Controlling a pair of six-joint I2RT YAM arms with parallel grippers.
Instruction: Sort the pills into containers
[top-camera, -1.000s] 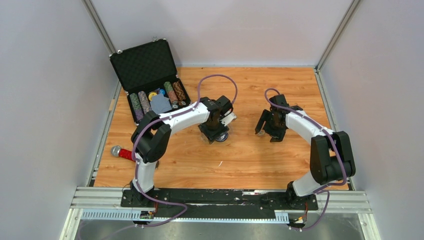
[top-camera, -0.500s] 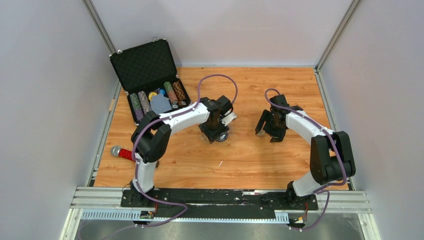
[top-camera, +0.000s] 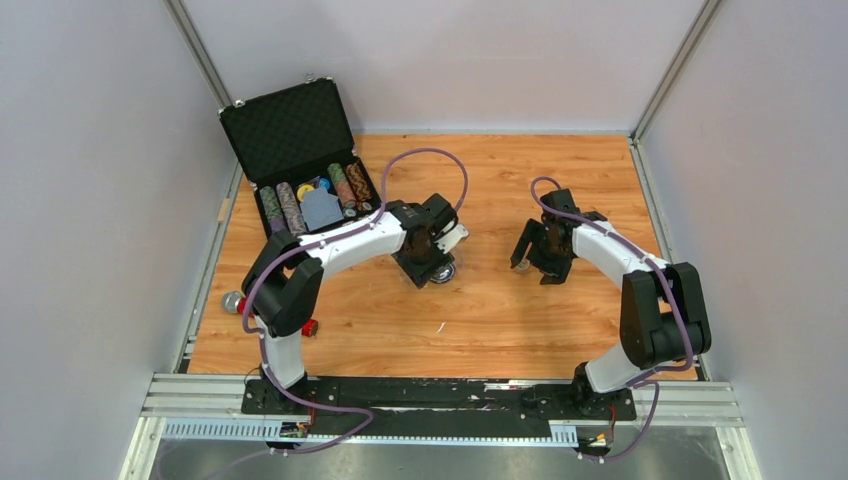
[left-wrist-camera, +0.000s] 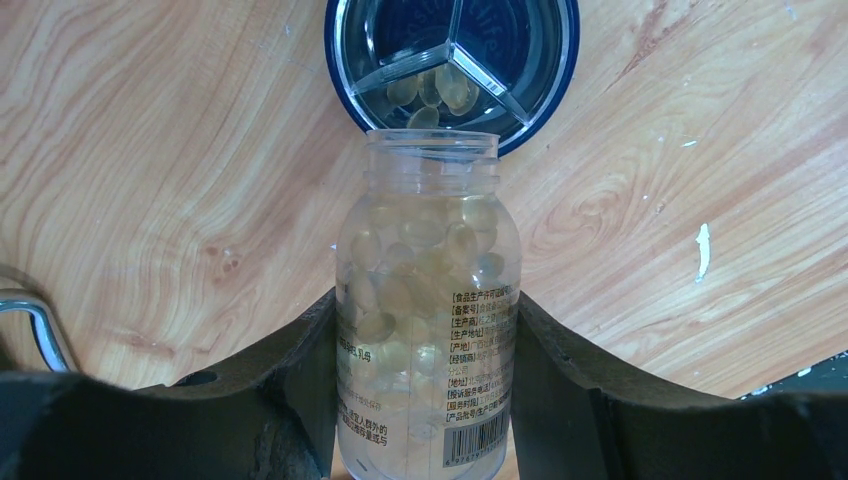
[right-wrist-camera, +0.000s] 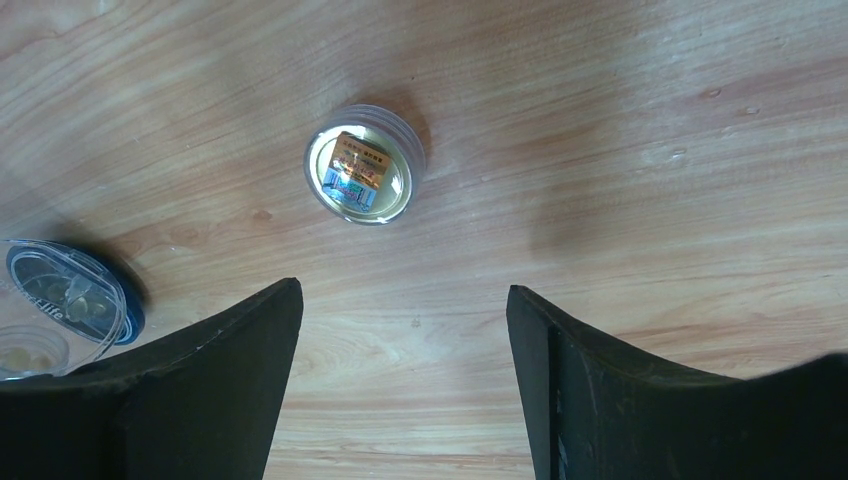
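Observation:
My left gripper (left-wrist-camera: 425, 310) is shut on a clear pill bottle (left-wrist-camera: 428, 300) full of pale yellow pills. The bottle's open mouth is tipped over the container, a small round dish (left-wrist-camera: 540, 60) with a dark blue rim and dividers. Several pills (left-wrist-camera: 432, 90) lie in the dish's near compartment. In the top view the left gripper (top-camera: 428, 252) sits over the dish (top-camera: 446, 272) at mid-table. My right gripper (right-wrist-camera: 402, 300) is open and empty above bare wood, also seen in the top view (top-camera: 545, 262). The dish shows at the left edge of the right wrist view (right-wrist-camera: 70, 295).
A small round clear lid with a gold label (right-wrist-camera: 358, 177) lies on the wood ahead of the right gripper. An open black poker-chip case (top-camera: 300, 160) stands at the back left. A red and silver object (top-camera: 235, 302) lies under the left arm's elbow.
The left arm's elbow has swung left and lower, now covering most of the red object. Its gripper has shifted slightly left over the dish. The right arm has not moved.

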